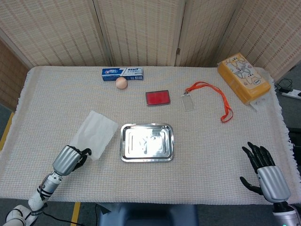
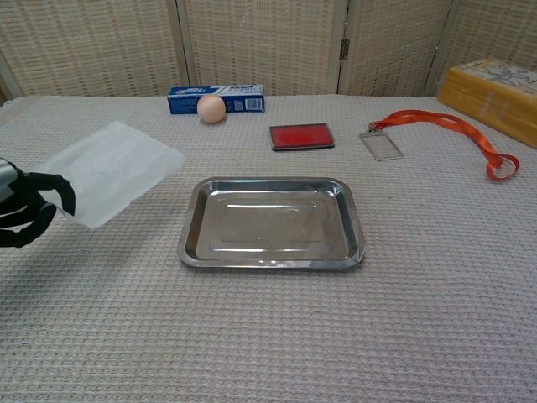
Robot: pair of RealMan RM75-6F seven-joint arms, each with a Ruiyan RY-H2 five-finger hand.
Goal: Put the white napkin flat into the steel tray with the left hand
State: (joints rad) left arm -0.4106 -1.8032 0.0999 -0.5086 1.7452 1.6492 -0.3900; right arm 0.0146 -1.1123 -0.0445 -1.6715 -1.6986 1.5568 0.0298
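Beside steel tray (image 1: 147,142): white napkin (image 1: 95,134), apparently lifted, nothing between.

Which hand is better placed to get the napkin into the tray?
Left. The left hand already holds the white napkin by its near edge, just left of the steel tray; the right hand sits empty at the far side.
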